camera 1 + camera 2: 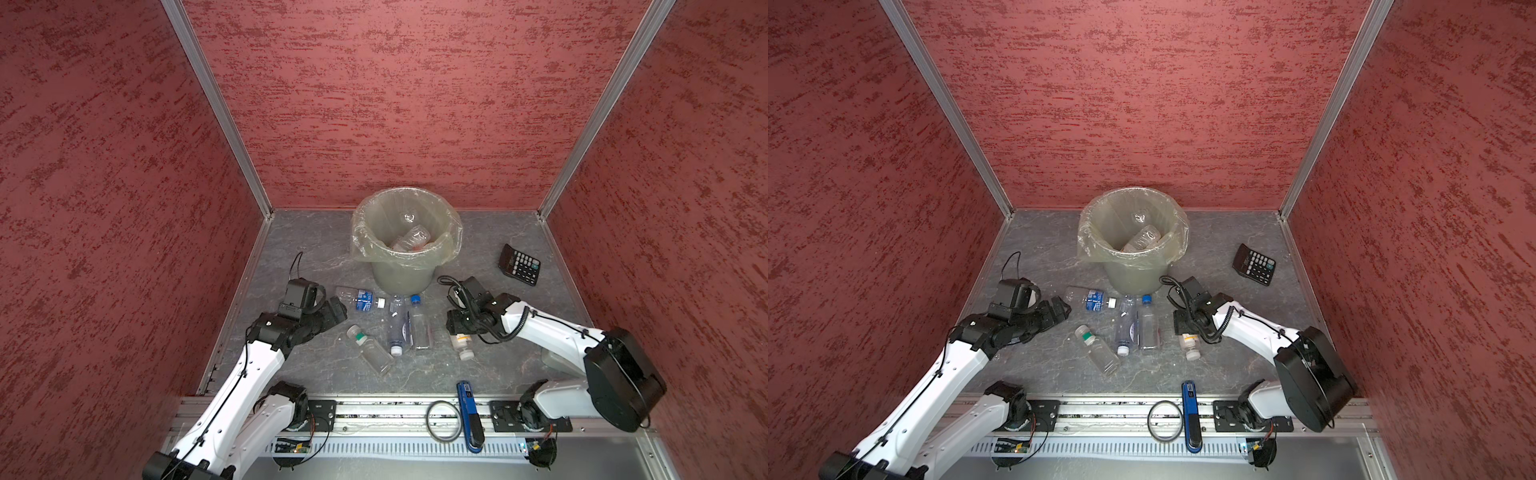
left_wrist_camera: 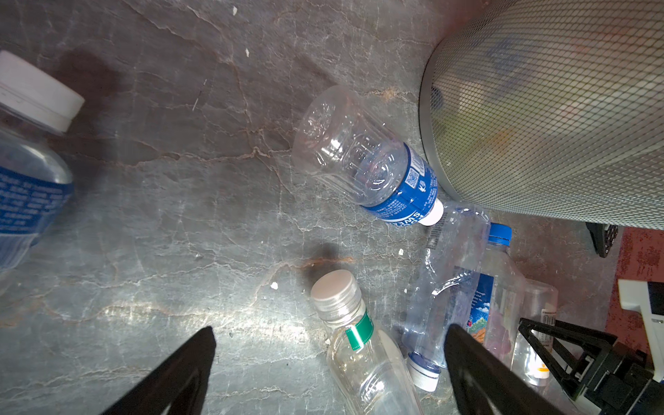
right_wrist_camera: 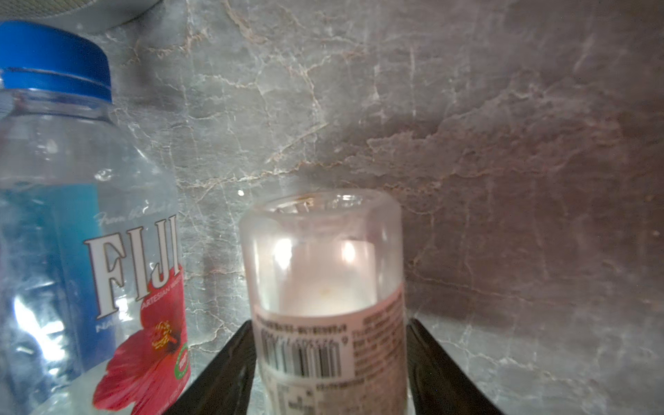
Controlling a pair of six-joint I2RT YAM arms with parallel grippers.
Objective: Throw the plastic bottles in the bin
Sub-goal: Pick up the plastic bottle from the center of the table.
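The grey-green bin (image 1: pixel 401 274) with its plastic liner stands at the back and holds several plastic bottles (image 1: pixel 413 239). In front of it lie a blue-label bottle (image 1: pixel 360 300), a crumpled bottle (image 1: pixel 397 328), a blue-cap bottle (image 1: pixel 419 328) and a green-band bottle (image 1: pixel 371 349). My right gripper (image 1: pixel 459 332) reaches down over a small white-capped bottle (image 1: pixel 462 345); in the right wrist view both fingers are closing on the sides of this bottle (image 3: pixel 327 287). Left of the pile, my left gripper (image 2: pixel 331 336) stands open over bare table beside the green-band bottle (image 2: pixel 359 345).
A black calculator (image 1: pixel 519 264) lies at the back right. A blue flat tool (image 1: pixel 469 415) and a black ring (image 1: pixel 444 422) rest on the front rail. Another blue-label bottle (image 2: pixel 28 179) shows in the left wrist view. Red walls enclose three sides.
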